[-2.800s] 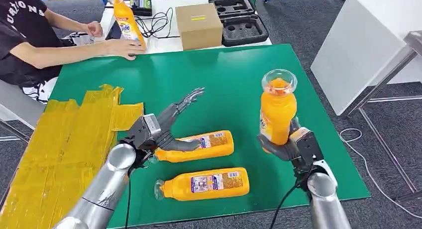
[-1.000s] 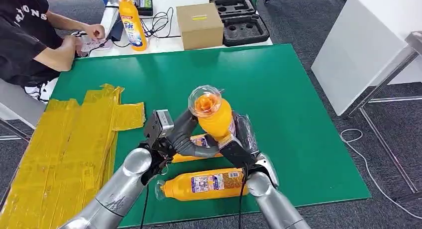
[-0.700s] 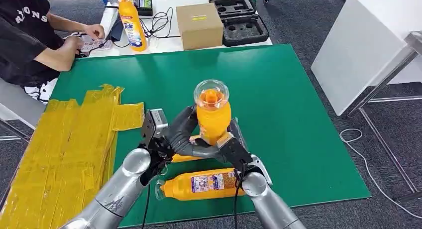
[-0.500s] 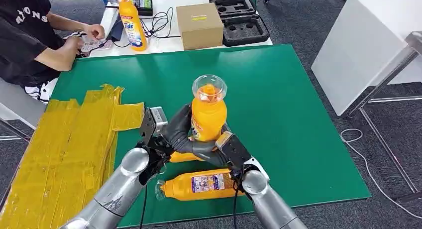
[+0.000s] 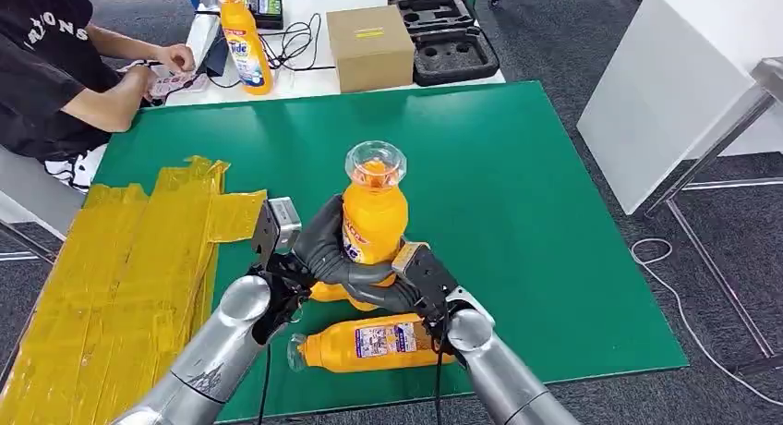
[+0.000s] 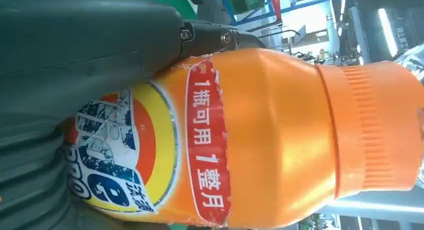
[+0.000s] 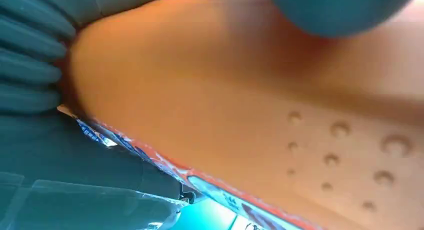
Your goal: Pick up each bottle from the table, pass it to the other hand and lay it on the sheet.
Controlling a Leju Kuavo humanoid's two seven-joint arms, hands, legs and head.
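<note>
An orange bottle with a clear cap stands upright in the air above the green mat. My left hand holds its dark fingers open beside the bottle's body. My right hand grips its lower end from the other side. In the left wrist view the labelled bottle lies against my left hand. In the right wrist view the bottle presses against my right hand. A second bottle lies near the mat's front edge. A third bottle lies half hidden behind my hands. The yellow sheet lies at the left.
A person sits at the back left by a white table. On that table stand another orange bottle, a cardboard box and a black foam case. A white cabinet stands to the right.
My right hand has carried the bottle from the right side to the middle, and my left hand is open beside it. Both then drifted slightly left. The person set their bottle on the white table.
</note>
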